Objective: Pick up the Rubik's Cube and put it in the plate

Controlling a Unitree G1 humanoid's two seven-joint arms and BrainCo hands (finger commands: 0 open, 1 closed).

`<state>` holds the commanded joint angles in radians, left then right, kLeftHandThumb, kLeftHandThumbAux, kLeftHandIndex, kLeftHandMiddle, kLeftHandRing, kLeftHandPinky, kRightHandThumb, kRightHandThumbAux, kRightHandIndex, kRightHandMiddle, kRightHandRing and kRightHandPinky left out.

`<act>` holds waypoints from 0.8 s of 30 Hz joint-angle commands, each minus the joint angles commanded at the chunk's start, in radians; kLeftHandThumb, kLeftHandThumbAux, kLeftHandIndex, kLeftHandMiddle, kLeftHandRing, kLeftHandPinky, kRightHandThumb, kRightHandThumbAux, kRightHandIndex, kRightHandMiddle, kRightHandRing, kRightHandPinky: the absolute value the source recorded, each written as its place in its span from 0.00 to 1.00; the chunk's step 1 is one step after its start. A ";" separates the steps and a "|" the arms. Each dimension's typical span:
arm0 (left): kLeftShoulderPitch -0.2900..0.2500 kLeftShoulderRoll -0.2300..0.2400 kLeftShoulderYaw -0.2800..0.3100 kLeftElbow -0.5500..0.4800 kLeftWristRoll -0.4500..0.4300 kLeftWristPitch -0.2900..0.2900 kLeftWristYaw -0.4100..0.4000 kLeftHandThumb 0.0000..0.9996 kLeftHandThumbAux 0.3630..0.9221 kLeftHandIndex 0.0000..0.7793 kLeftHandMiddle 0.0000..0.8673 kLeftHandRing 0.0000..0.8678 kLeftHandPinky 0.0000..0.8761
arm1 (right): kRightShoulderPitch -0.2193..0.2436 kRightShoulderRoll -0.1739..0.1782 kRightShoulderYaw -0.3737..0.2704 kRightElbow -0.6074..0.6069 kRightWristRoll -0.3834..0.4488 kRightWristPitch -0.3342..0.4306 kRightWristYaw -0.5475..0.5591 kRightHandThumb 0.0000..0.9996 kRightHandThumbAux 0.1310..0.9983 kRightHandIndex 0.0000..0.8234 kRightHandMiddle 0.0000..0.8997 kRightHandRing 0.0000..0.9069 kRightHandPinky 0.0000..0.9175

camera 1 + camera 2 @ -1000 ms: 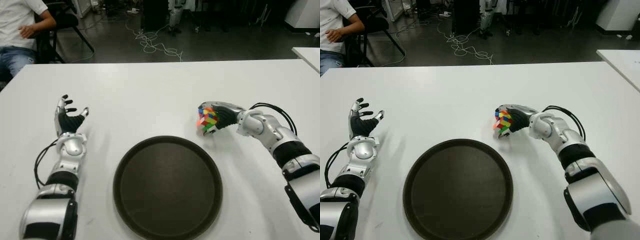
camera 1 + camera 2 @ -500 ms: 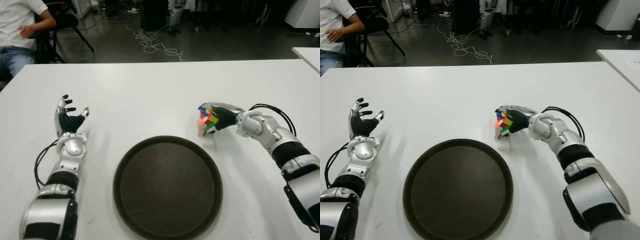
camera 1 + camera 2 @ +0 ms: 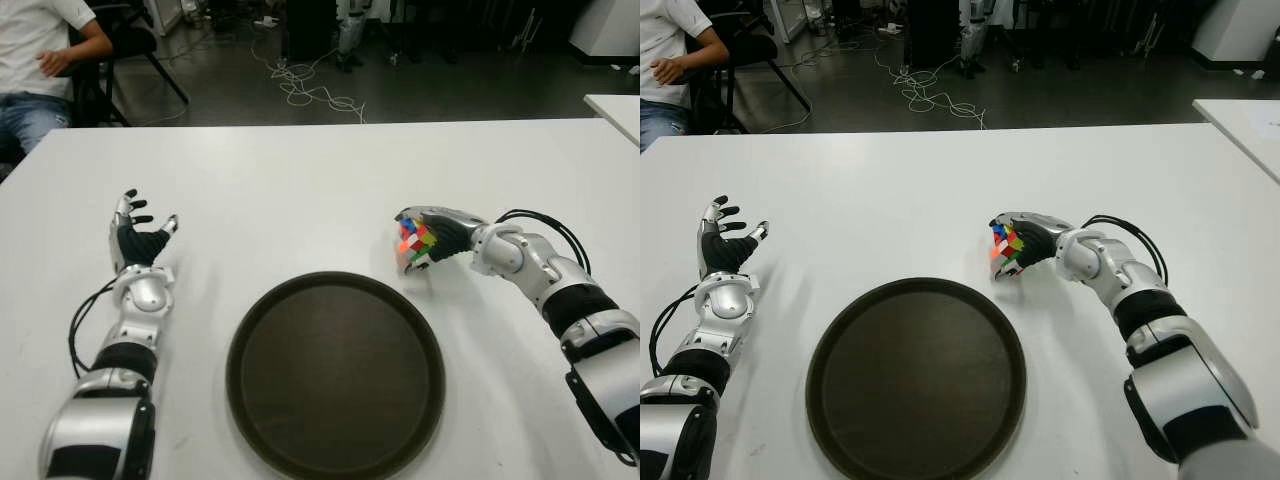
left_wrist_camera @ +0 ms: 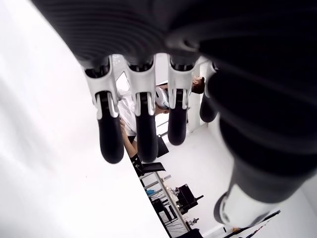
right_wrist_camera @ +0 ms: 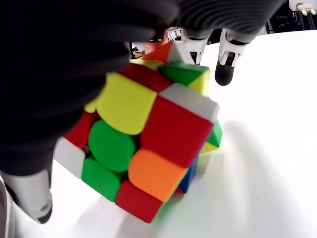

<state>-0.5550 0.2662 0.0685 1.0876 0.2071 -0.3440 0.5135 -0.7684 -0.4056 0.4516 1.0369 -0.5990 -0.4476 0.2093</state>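
Note:
My right hand is curled around the multicoloured Rubik's Cube, holding it just beyond the far right rim of the round dark plate. The right wrist view fills with the cube, tilted on a corner just above the white table, fingers wrapped over its top. The plate holds nothing. My left hand shows at the left of the table with its fingers spread, holding nothing.
A white table carries everything. A seated person is at the far left beyond the table edge, with chairs and loose cables on the floor behind. Another table corner shows at the far right.
The right hand and cube have shifted slightly, sinking a little lower beside the plate's rim. The left hand has not moved.

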 joint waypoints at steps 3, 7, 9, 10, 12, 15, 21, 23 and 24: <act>0.001 -0.001 0.000 -0.002 -0.001 0.001 -0.004 0.11 0.72 0.16 0.24 0.32 0.46 | 0.002 -0.002 -0.002 -0.001 0.002 -0.002 -0.001 0.00 0.59 0.00 0.00 0.00 0.00; 0.003 -0.002 0.003 -0.005 -0.007 -0.003 -0.010 0.13 0.72 0.16 0.24 0.32 0.45 | 0.002 0.000 -0.002 0.002 0.003 0.000 -0.001 0.00 0.59 0.00 0.00 0.00 0.00; 0.002 -0.002 0.004 -0.004 -0.008 -0.003 -0.010 0.13 0.72 0.16 0.24 0.30 0.42 | 0.001 0.002 -0.004 0.005 0.006 0.002 -0.001 0.00 0.60 0.00 0.00 0.00 0.00; 0.002 -0.002 0.004 -0.003 -0.008 -0.003 -0.009 0.14 0.72 0.16 0.23 0.29 0.40 | 0.001 0.002 -0.005 0.005 0.007 0.003 0.000 0.00 0.61 0.00 0.00 0.00 0.00; 0.001 -0.002 0.005 -0.003 -0.008 -0.003 -0.009 0.14 0.72 0.16 0.23 0.28 0.39 | 0.001 0.003 -0.006 0.006 0.009 0.004 0.000 0.00 0.62 0.00 0.00 0.00 0.00; 0.001 -0.001 0.003 -0.003 -0.006 0.000 -0.009 0.14 0.72 0.16 0.23 0.28 0.41 | -0.001 0.006 -0.008 0.017 0.014 0.006 0.002 0.00 0.62 0.00 0.00 0.00 0.00; 0.000 -0.002 0.005 -0.003 -0.009 0.009 -0.006 0.14 0.74 0.15 0.23 0.30 0.44 | -0.001 0.003 0.000 0.019 0.007 0.001 -0.022 0.00 0.60 0.00 0.00 0.00 0.00; 0.000 -0.003 0.005 -0.003 -0.009 0.010 -0.006 0.14 0.74 0.15 0.23 0.31 0.46 | -0.002 0.002 0.001 0.018 0.006 0.001 -0.023 0.00 0.60 0.00 0.00 0.00 0.00; -0.001 -0.003 0.006 -0.002 -0.009 0.011 -0.006 0.15 0.74 0.15 0.23 0.31 0.47 | -0.002 0.002 0.002 0.018 0.006 0.001 -0.024 0.00 0.60 0.00 0.00 0.00 0.00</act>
<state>-0.5556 0.2634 0.0741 1.0851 0.1980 -0.3333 0.5079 -0.7703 -0.4037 0.4531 1.0552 -0.5935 -0.4469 0.1854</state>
